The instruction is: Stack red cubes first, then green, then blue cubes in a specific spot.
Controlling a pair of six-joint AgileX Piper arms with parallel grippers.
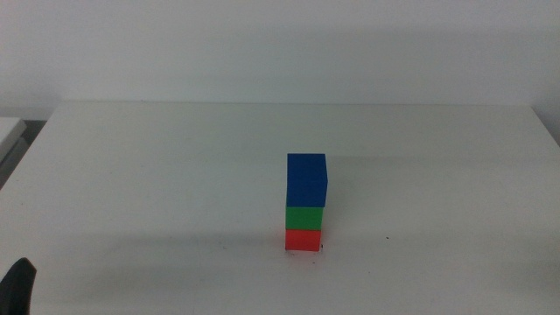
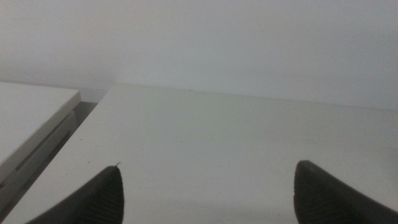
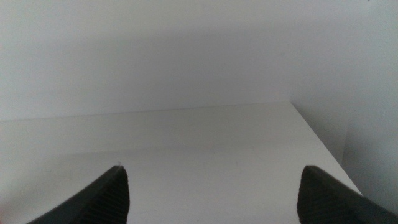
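Note:
A three-cube tower stands on the white table [image 1: 175, 175], right of centre in the middle view. The red cube [image 1: 303, 239] is at the bottom, the green cube [image 1: 304, 216] sits on it, and the blue cube [image 1: 306, 178] tops the stack. The specific spot lies under the tower, with a tiny dark speck showing at its base. My left gripper [image 2: 208, 190] is open over bare table, and a bit of it shows at the bottom left corner [image 1: 17, 287] of the middle view. My right gripper [image 3: 214, 193] is open too, holding nothing. Neither wrist view shows the cubes.
A second white surface [image 2: 31, 118] adjoins the table's left side across a narrow gap. The table's right edge [image 3: 317, 140] drops off near the wall. A small dark speck [image 1: 388, 237] lies right of the tower.

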